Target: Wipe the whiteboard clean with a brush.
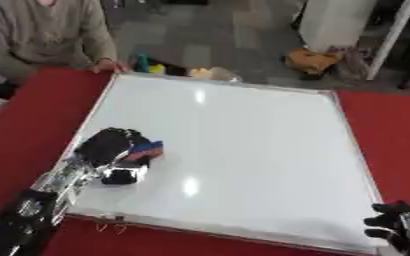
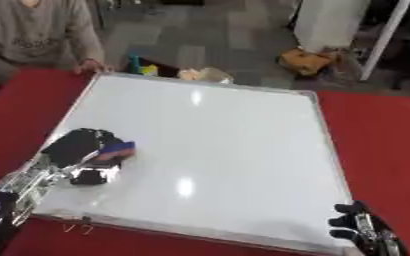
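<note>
A large whiteboard [image 1: 243, 145] with a silver frame lies flat on the red table; its surface looks blank apart from light glare. My left hand [image 1: 110, 147] rests on the board's left part, fingers curled round a small blue and red brush [image 1: 147, 149] that touches the board. My right hand [image 1: 399, 227] shows at the lower right, beside the board's near right corner, fingers raised and holding nothing. A person's hand [image 1: 110, 65] rests at the board's far left corner.
The red table [image 1: 392, 130] extends on both sides of the board. Beyond the far edge on the floor are a teal bottle [image 1: 142, 61], a pale bundle [image 1: 210, 73], and an orange bag [image 1: 312, 60]. A white post [image 1: 390, 37] leans at the far right.
</note>
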You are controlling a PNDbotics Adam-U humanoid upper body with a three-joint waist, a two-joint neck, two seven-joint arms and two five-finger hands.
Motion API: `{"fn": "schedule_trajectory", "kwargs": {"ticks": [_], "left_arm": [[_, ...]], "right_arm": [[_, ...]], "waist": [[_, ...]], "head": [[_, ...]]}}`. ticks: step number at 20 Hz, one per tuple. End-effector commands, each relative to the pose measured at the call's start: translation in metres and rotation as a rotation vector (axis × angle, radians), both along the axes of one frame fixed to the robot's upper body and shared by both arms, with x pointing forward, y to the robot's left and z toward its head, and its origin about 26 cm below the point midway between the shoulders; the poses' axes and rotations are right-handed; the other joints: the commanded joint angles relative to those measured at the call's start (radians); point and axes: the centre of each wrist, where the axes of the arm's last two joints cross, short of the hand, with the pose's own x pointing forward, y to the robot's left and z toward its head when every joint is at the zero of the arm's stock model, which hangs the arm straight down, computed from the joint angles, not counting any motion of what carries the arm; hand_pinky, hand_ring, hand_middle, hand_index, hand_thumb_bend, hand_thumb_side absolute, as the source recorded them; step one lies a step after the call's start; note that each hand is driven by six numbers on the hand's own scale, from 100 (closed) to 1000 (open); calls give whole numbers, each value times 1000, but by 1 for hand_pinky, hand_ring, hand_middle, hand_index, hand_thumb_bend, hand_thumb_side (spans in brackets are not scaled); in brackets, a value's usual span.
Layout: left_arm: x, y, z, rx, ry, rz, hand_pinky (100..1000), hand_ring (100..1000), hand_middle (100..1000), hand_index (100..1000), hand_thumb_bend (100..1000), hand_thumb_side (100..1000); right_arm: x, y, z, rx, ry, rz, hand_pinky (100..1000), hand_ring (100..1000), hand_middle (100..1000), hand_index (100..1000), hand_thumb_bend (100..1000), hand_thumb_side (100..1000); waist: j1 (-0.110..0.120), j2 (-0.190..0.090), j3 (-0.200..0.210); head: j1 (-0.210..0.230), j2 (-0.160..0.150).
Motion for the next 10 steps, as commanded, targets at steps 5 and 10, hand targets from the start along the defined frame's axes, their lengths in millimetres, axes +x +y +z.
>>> {"fn": "schedule_trajectory", "kwargs": {"ticks": [5,10], "left_arm": [[-5,-18,-3,4,46,-72,577,531,564,794,549,740],[-3,-14,-1,3,23,-36,581,535,568,791,552,740]], "right_arm": [[1,-2,5,-10,-20,3,599,634,479,682,100,883],[1,-2,5,-9,-20,3,599,634,479,682,100,883]], "waist": [[0,0,-5],[0,1,-5]], "head": [[10,-13],[11,-13]]}}
